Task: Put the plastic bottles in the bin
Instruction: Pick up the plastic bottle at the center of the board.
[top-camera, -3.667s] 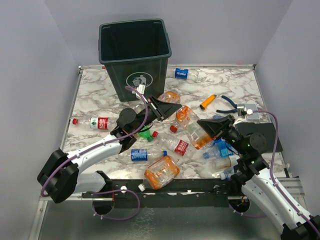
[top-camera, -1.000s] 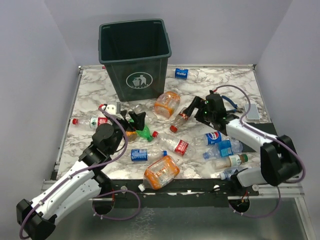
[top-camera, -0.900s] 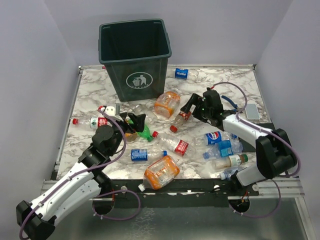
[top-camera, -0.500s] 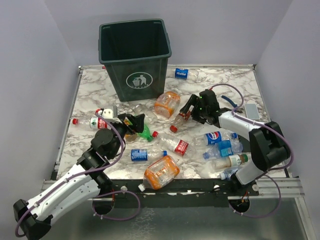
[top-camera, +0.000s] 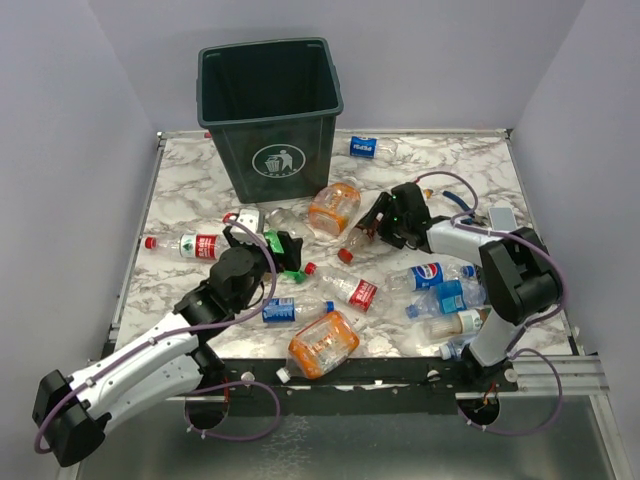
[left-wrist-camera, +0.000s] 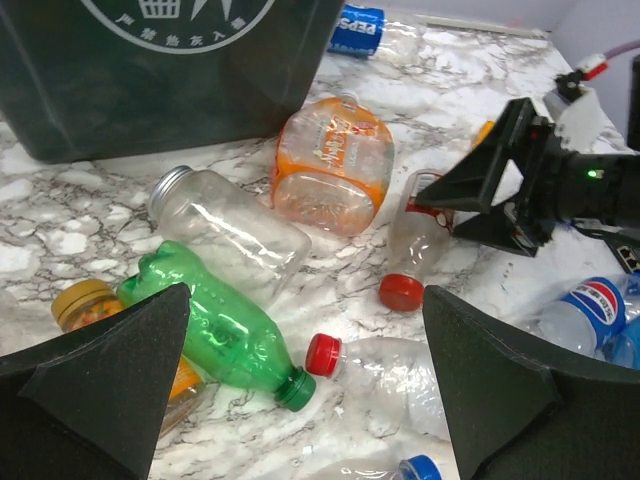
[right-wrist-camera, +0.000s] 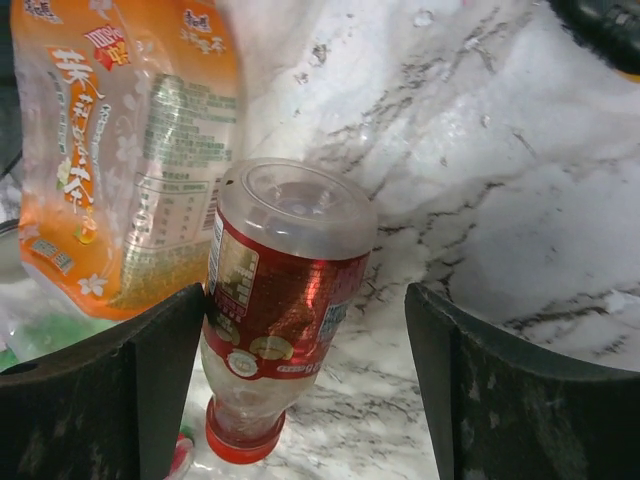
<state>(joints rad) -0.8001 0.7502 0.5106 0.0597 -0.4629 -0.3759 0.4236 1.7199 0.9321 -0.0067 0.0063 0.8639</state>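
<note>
Between the left gripper's (left-wrist-camera: 305, 295) wide-spread fingers, a green bottle (left-wrist-camera: 222, 328) lies at 7 o'clock, an orange bottle (left-wrist-camera: 335, 165) near centre, the bin (left-wrist-camera: 150, 70) at 11 o'clock, and the right gripper (left-wrist-camera: 440, 212) at 3 o'clock sits against a red-capped bottle (left-wrist-camera: 413, 248).

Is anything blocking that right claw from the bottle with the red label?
Nothing visible does. The red-labelled bottle lies between the open fingers of the right gripper; the orange-labelled bottle lies just beside it.

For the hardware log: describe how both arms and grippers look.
Left arm and right arm: white links, black joints, a thin purple cable looping along each. Left gripper and right gripper: black, with broad wedge-shaped fingers.
</note>
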